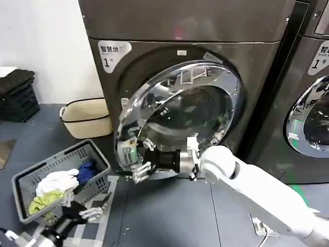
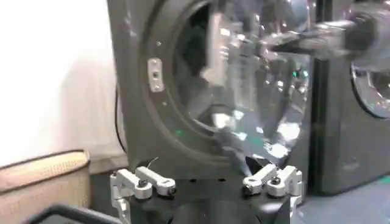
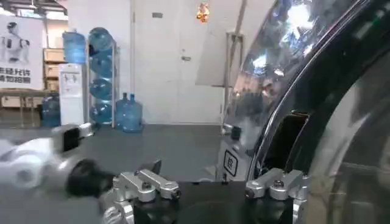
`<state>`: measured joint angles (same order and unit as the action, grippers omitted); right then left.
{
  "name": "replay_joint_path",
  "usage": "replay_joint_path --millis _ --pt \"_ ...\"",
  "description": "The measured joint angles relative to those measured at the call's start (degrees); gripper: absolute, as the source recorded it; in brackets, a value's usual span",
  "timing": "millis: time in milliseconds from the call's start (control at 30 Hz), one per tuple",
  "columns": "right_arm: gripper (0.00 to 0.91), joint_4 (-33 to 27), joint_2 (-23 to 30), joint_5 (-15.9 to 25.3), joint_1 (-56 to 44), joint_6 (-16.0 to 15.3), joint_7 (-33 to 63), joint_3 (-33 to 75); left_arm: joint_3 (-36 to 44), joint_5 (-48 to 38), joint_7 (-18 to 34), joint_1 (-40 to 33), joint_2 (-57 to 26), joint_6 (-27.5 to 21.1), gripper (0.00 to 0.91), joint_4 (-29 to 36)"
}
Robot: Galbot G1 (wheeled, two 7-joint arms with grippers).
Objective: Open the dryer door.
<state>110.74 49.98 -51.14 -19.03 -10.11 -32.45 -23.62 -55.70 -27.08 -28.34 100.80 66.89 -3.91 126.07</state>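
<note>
The dryer door, a wide chrome ring around dark glass, stands partly swung out from the dark grey dryer. My right gripper is at the door's lower free edge, open, with the rim beside one of its fingers. In the right wrist view the chrome rim curves up close by, and the gripper has nothing clamped. My left gripper hangs low by the laundry basket, open, facing the dryer door from a distance.
A grey laundry basket with clothes sits on the floor at the left. A cream woven basket stands against the wall beside the dryer. A second machine is on the right. A black crate is far left.
</note>
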Motion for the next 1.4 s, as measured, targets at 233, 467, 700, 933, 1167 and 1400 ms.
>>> replay_joint_path --millis 233,467,700,933,1167,1400 --pt "0.907 3.61 -3.47 -0.24 -2.70 -0.16 -3.05 2.27 -0.61 -4.27 -0.44 -4.76 -4.33 0.15 0.907 -2.86" --pt "0.907 5.85 -7.00 -0.25 -5.85 -0.16 -6.96 5.52 1.11 -5.51 -0.86 -8.86 -8.39 0.15 0.907 -4.64" --pt "0.907 6.66 -10.08 0.63 -9.99 0.80 -12.78 10.17 5.06 -7.40 -2.38 -12.34 -12.45 -0.25 0.907 -5.26" --pt "0.907 7.71 -12.74 2.02 -15.94 2.32 -16.19 16.53 10.30 -7.79 -3.66 -16.06 -16.24 -0.22 0.907 -5.26" --pt "0.907 8.39 -14.66 3.39 -25.25 3.44 -17.73 26.15 16.03 -6.99 -4.02 -19.42 -20.28 0.38 0.907 -5.89" --pt "0.907 9.96 -15.90 4.47 -38.58 4.55 -18.43 39.63 21.48 -7.11 -4.18 -23.72 -22.97 0.64 0.907 -6.60"
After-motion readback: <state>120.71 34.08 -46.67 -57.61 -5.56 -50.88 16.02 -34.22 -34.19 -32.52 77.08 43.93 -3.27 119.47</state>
